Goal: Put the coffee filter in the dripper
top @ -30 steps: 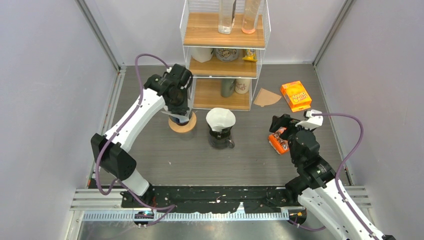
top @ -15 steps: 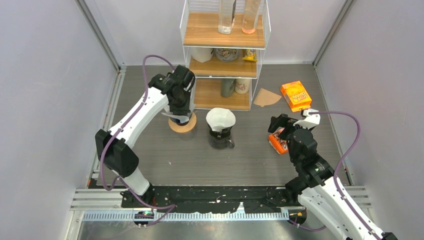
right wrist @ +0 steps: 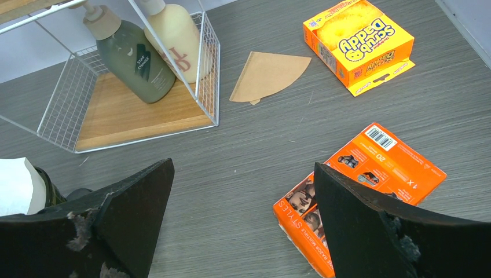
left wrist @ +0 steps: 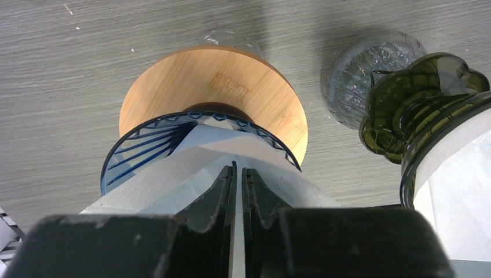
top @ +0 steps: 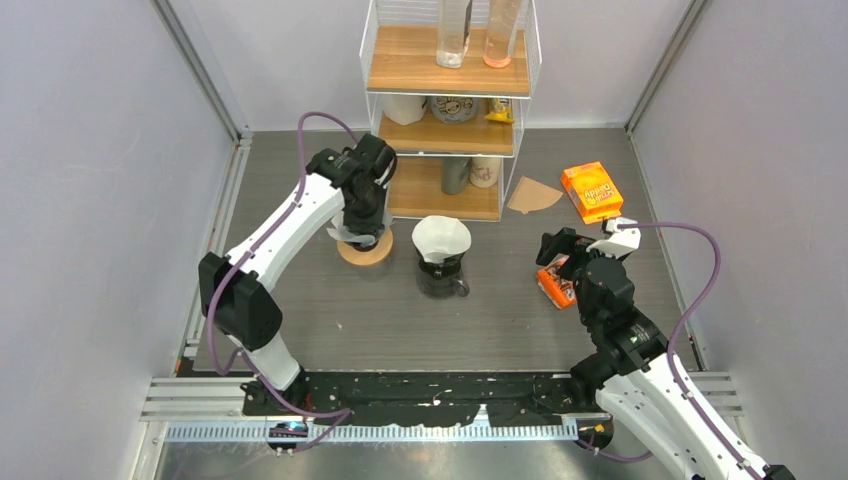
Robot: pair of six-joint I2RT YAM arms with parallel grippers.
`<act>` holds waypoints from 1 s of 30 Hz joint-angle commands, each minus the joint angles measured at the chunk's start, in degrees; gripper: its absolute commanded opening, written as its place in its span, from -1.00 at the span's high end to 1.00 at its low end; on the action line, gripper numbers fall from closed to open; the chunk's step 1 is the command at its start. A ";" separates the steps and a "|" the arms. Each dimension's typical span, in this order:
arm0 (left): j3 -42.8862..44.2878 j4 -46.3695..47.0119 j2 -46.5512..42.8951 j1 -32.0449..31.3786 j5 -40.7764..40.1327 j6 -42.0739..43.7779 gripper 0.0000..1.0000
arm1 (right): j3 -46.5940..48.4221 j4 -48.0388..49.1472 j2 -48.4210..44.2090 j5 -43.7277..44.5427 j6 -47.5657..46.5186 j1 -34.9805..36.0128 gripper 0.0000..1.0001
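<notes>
Dripper [top: 365,248]: blue ribbed glass on a round wooden collar [left wrist: 231,87], standing on the worktop [top: 330,310] just in front of the lower left corner of the rack [top: 447,110]. Left gripper [top: 360,228] hangs directly over it. In the left wrist view its jaws are pressed together on the upper fold of the white filter [left wrist: 191,168], with only a thin slit between them. The filter's lower part sits inside the dripper's blue rim [left wrist: 139,145] and its upper part stands above that rim. How deep it is seated cannot be told, as the gripper body hides the near side. Green pot [top: 441,270]: in front of the rack's middle, lined with its own white paper [left wrist: 457,174] and apart from the dripper. It stands on a clear glass jug with a handle. Right gripper [right wrist: 243,168]: well out from the rack's front right, jaws spread wide and holding nothing. It hangs above the worktop beside an orange pack [right wrist: 359,191] lying flat. Brown filter [right wrist: 269,75]: flat on the worktop just right of the rack's bottom shelf, untouched. Yellow box [right wrist: 359,43]: farther right of the rack, beyond the brown filter. Two pump bottles [right wrist: 136,58] stand on the rack's bottom shelf.
</notes>
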 commanded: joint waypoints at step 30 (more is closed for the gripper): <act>0.88 -0.59 -0.30 -0.35 -2.75 2.35 0.17 | 1.49 1.21 0.57 1.24 -0.95 -0.11 -0.93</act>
